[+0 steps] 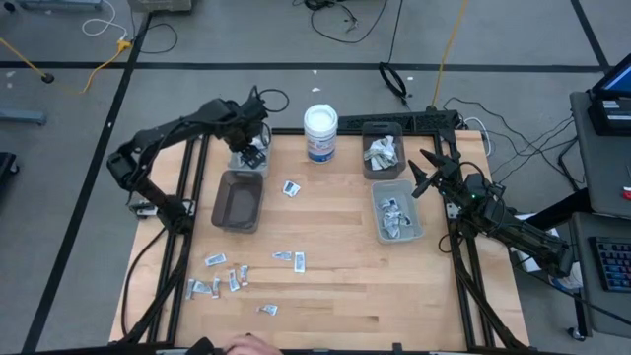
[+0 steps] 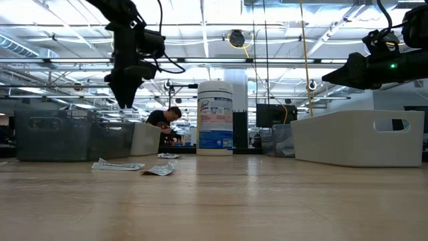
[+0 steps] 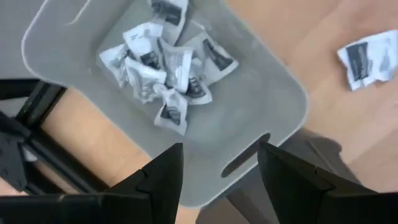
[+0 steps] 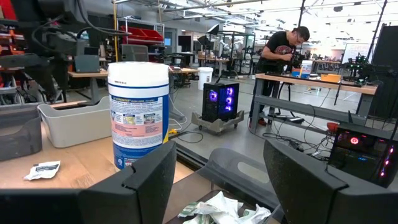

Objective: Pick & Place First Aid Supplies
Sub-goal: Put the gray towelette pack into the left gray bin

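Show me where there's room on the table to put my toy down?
Bare wood lies in the middle, between the dark bin and the clear bin, and at the near right corner. The near left is crowded with packets.

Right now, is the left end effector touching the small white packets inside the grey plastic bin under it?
Apart. The left wrist view shows the left end effector open and empty, its fingers above the small white packets in the grey plastic bin.
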